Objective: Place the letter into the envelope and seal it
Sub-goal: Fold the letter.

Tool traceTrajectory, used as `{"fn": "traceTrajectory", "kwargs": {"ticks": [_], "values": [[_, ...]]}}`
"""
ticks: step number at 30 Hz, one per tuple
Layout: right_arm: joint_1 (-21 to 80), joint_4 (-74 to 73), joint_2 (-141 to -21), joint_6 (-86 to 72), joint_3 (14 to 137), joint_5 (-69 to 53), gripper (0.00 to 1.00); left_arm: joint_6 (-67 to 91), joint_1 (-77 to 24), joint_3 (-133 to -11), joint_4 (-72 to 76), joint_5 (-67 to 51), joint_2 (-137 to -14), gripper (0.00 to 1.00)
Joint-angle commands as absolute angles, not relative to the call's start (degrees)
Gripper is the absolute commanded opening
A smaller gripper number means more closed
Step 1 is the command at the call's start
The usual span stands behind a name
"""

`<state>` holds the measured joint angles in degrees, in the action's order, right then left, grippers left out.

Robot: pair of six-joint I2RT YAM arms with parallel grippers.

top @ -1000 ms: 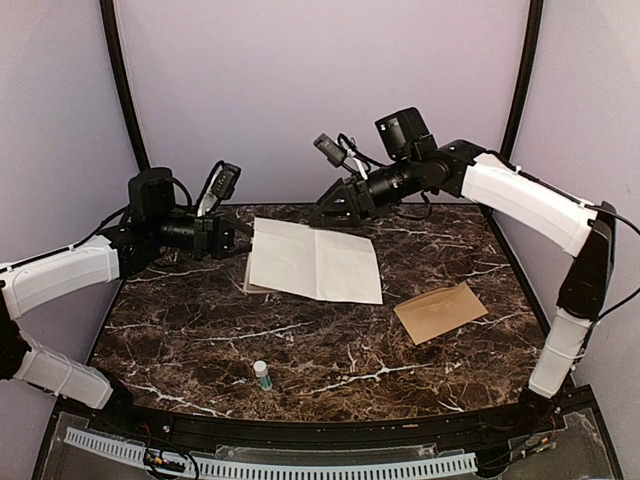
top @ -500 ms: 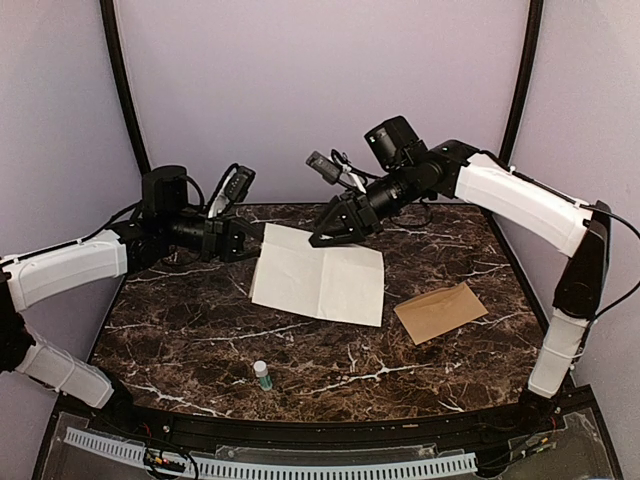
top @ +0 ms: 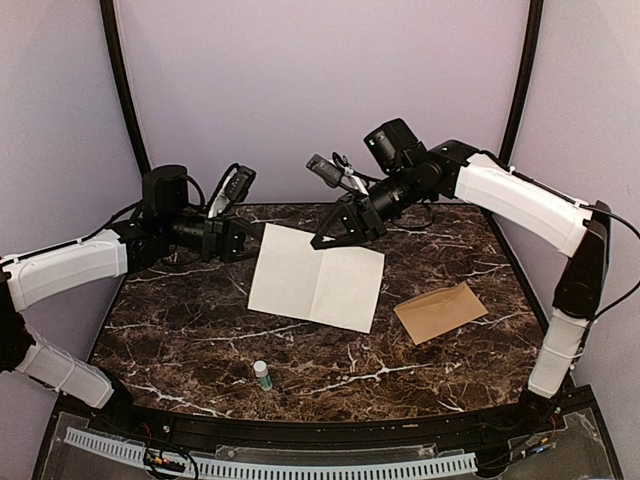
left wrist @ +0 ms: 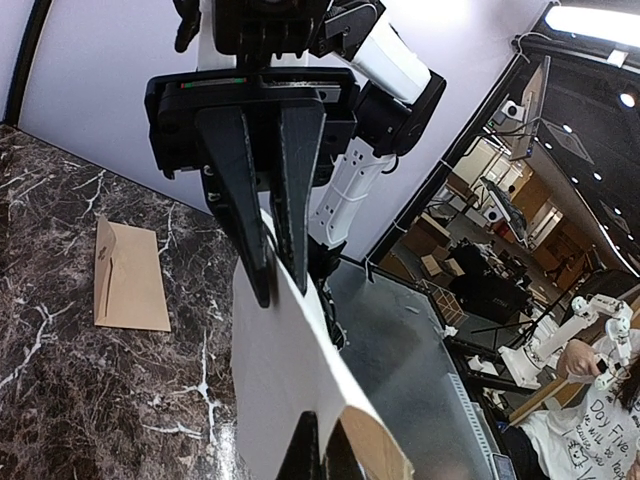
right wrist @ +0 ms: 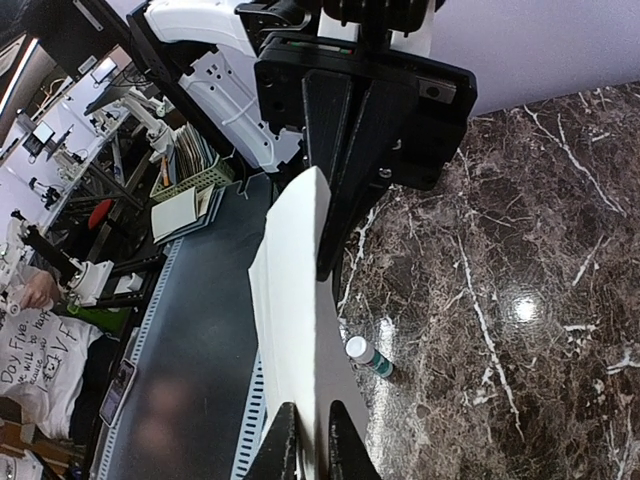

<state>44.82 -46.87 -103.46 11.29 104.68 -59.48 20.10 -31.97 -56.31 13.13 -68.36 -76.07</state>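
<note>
Cream creased paper letter pinched between my left gripper and right gripper, folding stage, I reckon; next, fold it small enough for the flat tan kraft paper envelope.

Overhead camera overlooks table; opposed wrist cameras closely share the letter.

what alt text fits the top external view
A cream letter is held over a dark marble table, the left gripper pinching its left edge, the right gripper its far edge. A tan envelope lies flat to the right, a small bottle near the front.
</note>
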Motion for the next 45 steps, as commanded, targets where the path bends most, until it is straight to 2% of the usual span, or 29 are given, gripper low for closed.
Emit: {"fn": "traceTrajectory", "kwargs": {"ticks": [1,4,10,11,12,14,18,22,28,35,40,45], "values": [[45.35,-45.78,-102.36,11.4,104.58,-61.68,0.07,19.81,-32.52,-58.06,13.47,-69.91,-75.89,0.0],[45.35,-44.63,-102.14,10.88,103.77,-62.2,0.0,19.78,-32.52,-58.09,13.45,-69.49,-75.95,0.0],[45.33,-40.58,-100.49,8.59,101.36,-61.65,0.0,19.2,-32.52,-57.92,13.35,-66.47,-75.49,0.02],[45.3,-39.81,-100.08,8.04,100.93,-61.17,0.0,19.09,-32.52,-57.88,13.23,-66.06,-75.25,0.12],[45.29,-38.99,-99.74,7.52,100.52,-60.75,0.0,18.62,-32.48,-57.98,13.03,-65.1,-75.16,0.18],[45.26,-38.03,-99.03,7.09,99.93,-59.96,0.0,16.96,-32.51,-58.25,11.41,-63.18,-74.48,0.48],[45.05,-36.46,-97.54,6.34,98.58,-58.59,0.0,13.14,-32.43,-58.93,6.17,-58.05,-72.97,0.75],[44.41,-35.01,-96.41,5.62,97.07,-58.11,0.0,9.26,-32.07,-59.77,-0.46,-53.57,-71.43,0.91],[43.25,-33.15,-95.04,5.04,94.97,-57.83,0.0,6.23,-28.61,-58.95,-6.25,-51.07,-67.16,0.95],[42.54,-31.48,-93.8,4.32,93.02,-58.17,0.0,10.06,-26.58,-58.99,-0.69,-55.6,-63.6,0.97],[42.49,-30.57,-93.72,3.72,92.56,-57.88,0.0,18.02,-26.71,-58.74,9.94,-59.68,-66.34,0.97],[42.54,-29.64,-94.09,3.0,92.53,-57.93,0.0,17.97,-29.18,-60.5,7.33,-57.9,-69.87,0.96]]}}
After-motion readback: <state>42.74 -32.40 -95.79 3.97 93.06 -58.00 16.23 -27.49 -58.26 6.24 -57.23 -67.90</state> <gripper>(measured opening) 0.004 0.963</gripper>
